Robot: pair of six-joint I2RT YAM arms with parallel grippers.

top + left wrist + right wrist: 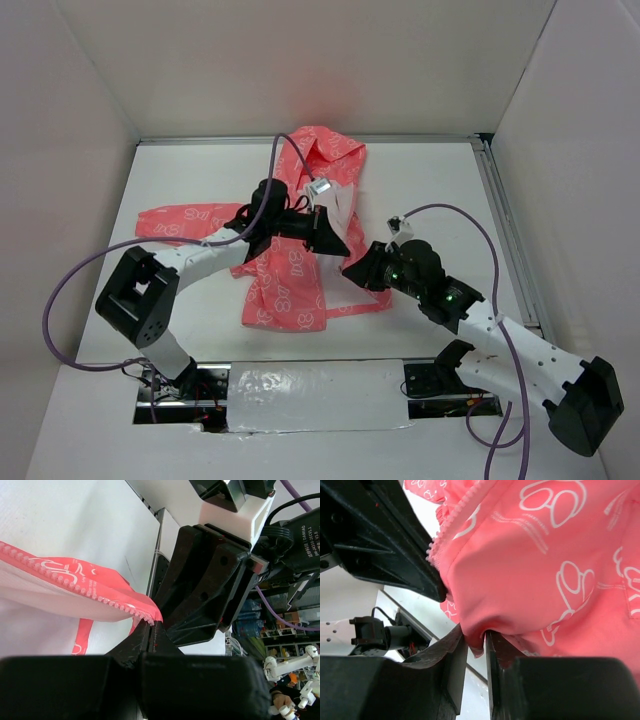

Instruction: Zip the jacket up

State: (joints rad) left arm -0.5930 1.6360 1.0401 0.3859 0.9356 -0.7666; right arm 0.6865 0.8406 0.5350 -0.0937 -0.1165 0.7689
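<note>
Centrally on the white table (430, 190), a small coral-pink fabric jacket (290, 270) with a white printed pattern is spread, reaching from the back edge toward the arms, with one sleeve stretched out to the left. Its pale lining is exposed near the middle, where a front edge is lifted. Along that edge a row of coral plastic zipper teeth (75, 582) is seen in the left wrist view, running down to the fingertips of the black two-finger left gripper (152, 630). Its fingers are pressed together on the end of the toothed edge, so the jacket (60, 580) is pinched there.

Just beside it, the black two-finger right gripper (476, 640) is positioned at the lower right part of the garment. A bunched fold of the patterned fabric (545, 580) is caught between its narrowly parted fingers, and creases are drawn toward the pinch. The toothed edge (455, 515) is visible above, next to the other gripper's dark fingers (380, 535).

From above, the left gripper (328, 238) and the right gripper (352, 270) are found close together over the jacket's right half. A purple cable (80, 270) is looped along the left arm.
</note>
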